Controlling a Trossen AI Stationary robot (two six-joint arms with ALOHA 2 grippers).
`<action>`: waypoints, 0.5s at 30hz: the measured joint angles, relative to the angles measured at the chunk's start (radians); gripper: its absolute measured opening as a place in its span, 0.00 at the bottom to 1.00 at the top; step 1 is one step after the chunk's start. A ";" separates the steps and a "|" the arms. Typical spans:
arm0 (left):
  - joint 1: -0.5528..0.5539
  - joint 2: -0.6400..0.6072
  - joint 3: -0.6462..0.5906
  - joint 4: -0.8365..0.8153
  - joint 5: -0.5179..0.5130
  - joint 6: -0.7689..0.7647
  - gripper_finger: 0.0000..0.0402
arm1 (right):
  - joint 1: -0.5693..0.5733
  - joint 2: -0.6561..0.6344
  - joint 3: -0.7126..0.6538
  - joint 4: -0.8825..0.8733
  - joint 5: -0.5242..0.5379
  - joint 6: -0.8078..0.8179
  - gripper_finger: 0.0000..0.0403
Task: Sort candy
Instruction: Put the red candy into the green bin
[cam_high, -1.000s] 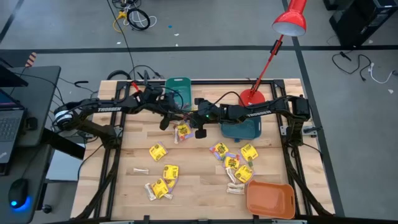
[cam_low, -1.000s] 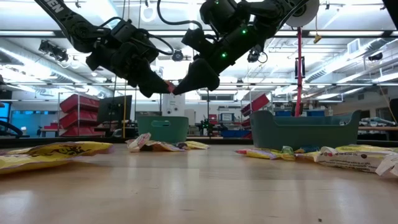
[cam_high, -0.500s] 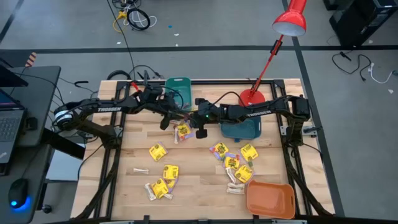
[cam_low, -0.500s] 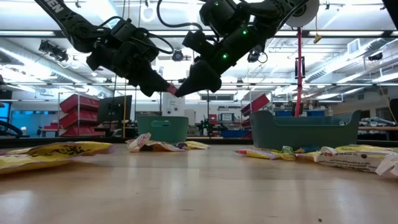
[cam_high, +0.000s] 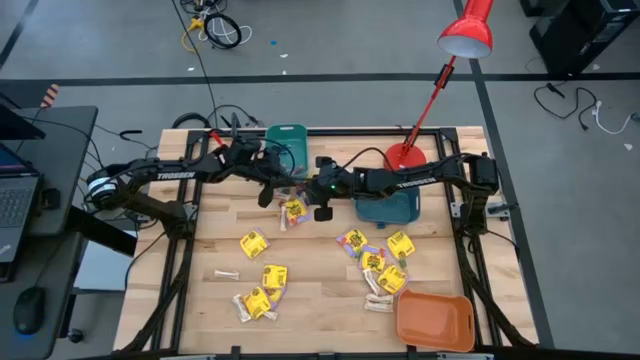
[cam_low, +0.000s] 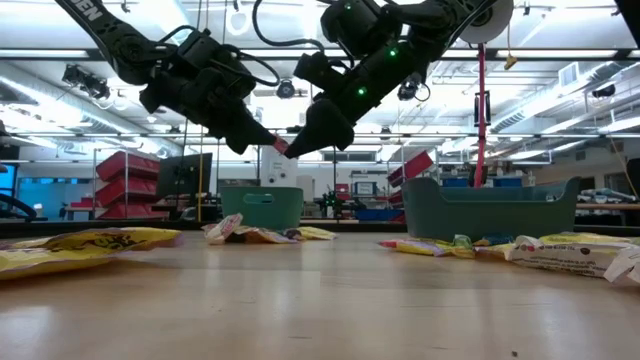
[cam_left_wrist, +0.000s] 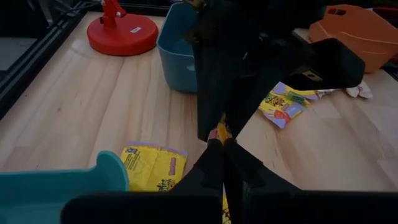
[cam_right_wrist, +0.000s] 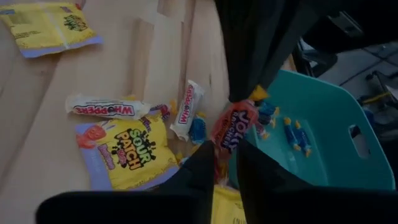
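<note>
Handover in mid-air, both grippers tip to tip.
Left gripper (cam_low: 262, 143) clamped on red candy (cam_right_wrist: 235, 126); right gripper (cam_low: 298, 141) slightly parted, its grip unclear behind the wrapper.

Robotics lab: red storage bins (cam_low: 125, 165), ceiling strip lights, floor cables (cam_high: 215, 28).

— Which piece is up in the air?
— A red twist-wrapped Jolly Rancher sweet (cam_right_wrist: 236, 127), hanging tilted. Its upper end is pinched in the closed jaws of the left gripper (cam_low: 268, 143); its lower tail sits between the slightly parted jaws of the right gripper (cam_right_wrist: 225, 149).
— And the others?
— Below both jaws, lying flat: a square yellow Sour Patch packet (cam_right_wrist: 127, 155), with a white Whoppers stick packet (cam_right_wrist: 102, 107) just beside it.
</note>
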 joint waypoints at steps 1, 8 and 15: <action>0.001 0.000 0.000 0.002 -0.002 0.000 0.00 | -0.002 0.000 0.000 -0.002 0.004 0.009 0.16; 0.002 0.000 0.000 0.008 -0.046 -0.001 0.00 | -0.013 -0.001 0.000 -0.038 0.052 0.035 0.24; 0.047 0.000 0.000 0.001 -0.116 -0.013 0.00 | -0.029 -0.049 0.001 -0.180 0.117 0.073 0.26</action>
